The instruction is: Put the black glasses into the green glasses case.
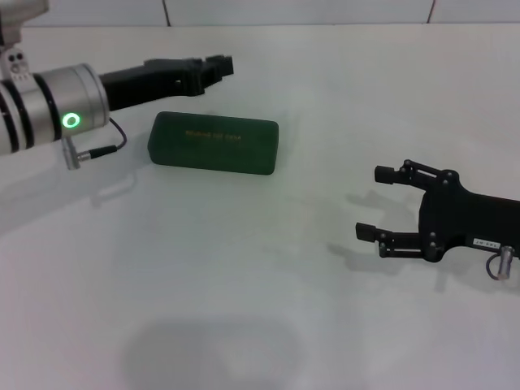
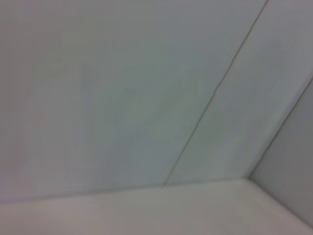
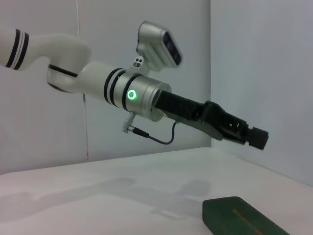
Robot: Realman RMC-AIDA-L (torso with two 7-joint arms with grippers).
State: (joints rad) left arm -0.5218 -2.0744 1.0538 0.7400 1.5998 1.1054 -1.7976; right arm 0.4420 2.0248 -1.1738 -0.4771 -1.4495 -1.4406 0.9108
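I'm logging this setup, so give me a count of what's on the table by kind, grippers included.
Green glasses case, shut: 1
Black glasses: 0 in view
Grippers: 2, left gripper beyond the case, right gripper open on the table's right
Total: 3

Case: dark green rectangular hard glasses case point(image 1: 214, 144), gold lettering on lid.
Counter: plain white matte counter point(image 1: 244, 284), no pattern.
Left arm: white shell with black bands, silver metal cuff point(image 3: 146, 98) with green ring light.
Left claw point(image 1: 221, 65): black.
Right claw point(image 1: 372, 203): black, white label on body.
Walls: white panels, thin dark seams.
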